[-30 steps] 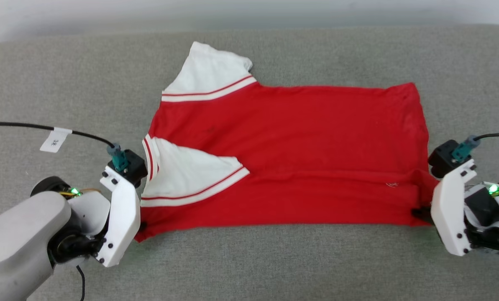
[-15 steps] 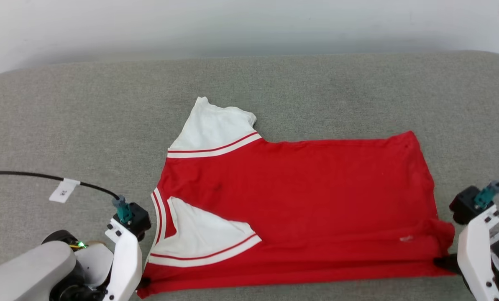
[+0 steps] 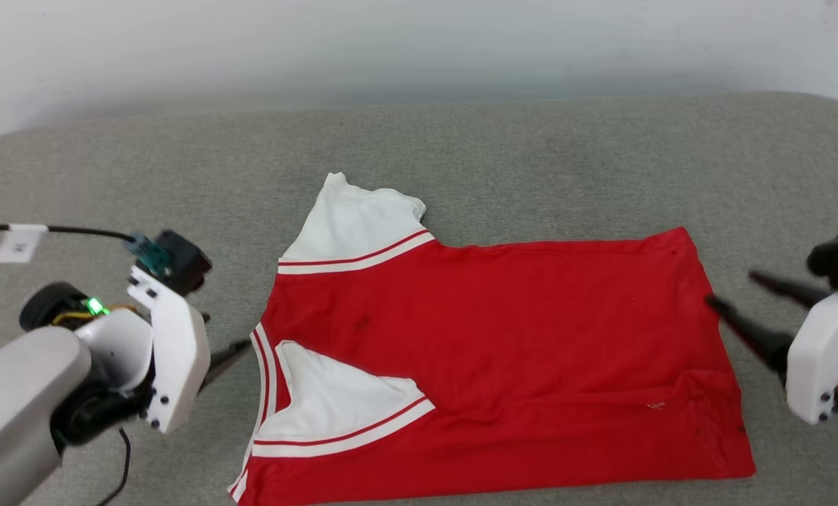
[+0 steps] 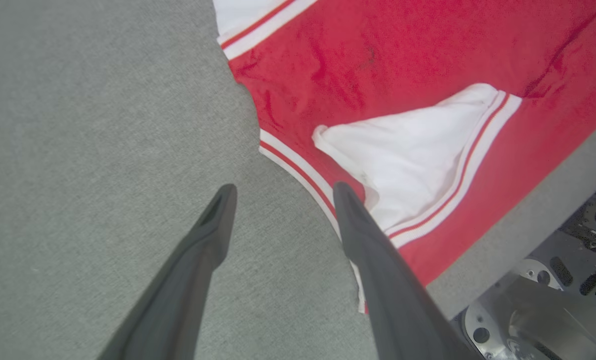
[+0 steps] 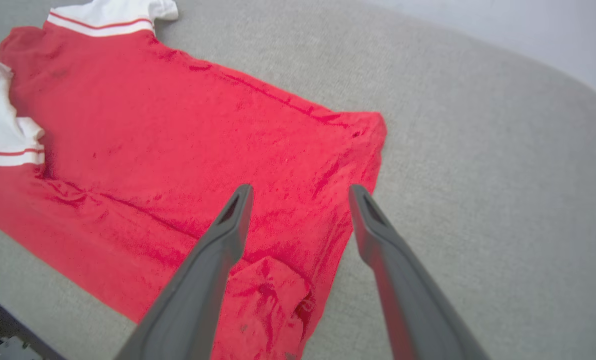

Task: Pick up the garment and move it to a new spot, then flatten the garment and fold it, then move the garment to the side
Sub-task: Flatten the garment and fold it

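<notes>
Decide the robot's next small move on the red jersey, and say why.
Probably send the left jaws to the far white sleeve and fold it inward: both jaws stand open, holding nothing; the near sleeve already lies folded onto the garment, while the far one sticks out.

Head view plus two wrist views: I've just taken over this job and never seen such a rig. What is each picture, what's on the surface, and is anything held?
This is a two-armed robot at a grey padded surface. The head view looks down from its head; each wrist view looks along one gripper's two dark fingers. On the surface lies the garment, a red shirt with white sleeves, spread fairly flat, one sleeve folded over the red body. The left gripper is at the sleeve end, the right gripper at the hem end. Both are open and hold nothing.
</notes>
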`<state>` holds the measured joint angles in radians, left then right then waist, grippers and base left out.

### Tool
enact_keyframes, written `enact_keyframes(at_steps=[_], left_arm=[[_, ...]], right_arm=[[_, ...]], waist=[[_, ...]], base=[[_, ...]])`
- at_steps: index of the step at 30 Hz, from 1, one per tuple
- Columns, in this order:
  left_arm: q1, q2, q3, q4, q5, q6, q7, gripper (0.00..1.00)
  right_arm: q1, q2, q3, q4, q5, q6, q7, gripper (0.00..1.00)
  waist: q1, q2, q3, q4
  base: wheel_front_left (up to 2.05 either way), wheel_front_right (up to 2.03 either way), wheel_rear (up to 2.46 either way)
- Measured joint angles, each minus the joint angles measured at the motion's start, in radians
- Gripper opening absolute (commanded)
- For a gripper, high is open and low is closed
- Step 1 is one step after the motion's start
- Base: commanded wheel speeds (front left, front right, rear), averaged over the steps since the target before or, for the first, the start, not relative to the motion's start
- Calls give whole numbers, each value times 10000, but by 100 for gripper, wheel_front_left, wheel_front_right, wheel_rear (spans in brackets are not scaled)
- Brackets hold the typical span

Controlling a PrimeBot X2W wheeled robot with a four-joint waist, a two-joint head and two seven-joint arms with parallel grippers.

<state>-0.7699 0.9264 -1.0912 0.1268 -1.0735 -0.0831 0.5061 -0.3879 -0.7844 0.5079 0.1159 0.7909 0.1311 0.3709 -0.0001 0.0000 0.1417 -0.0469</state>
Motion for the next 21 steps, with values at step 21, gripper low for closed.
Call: enact_keyframes(at_steps=[21], left_arm=[[-3746, -1110, 1275, 2543, 1191, 430, -389, 100]], right_arm=[[2152, 5256, -4847, -3352, -5427, 0, -5129, 100]], waist=[[1, 0, 1716, -1287]], base=[[0, 0, 0]])
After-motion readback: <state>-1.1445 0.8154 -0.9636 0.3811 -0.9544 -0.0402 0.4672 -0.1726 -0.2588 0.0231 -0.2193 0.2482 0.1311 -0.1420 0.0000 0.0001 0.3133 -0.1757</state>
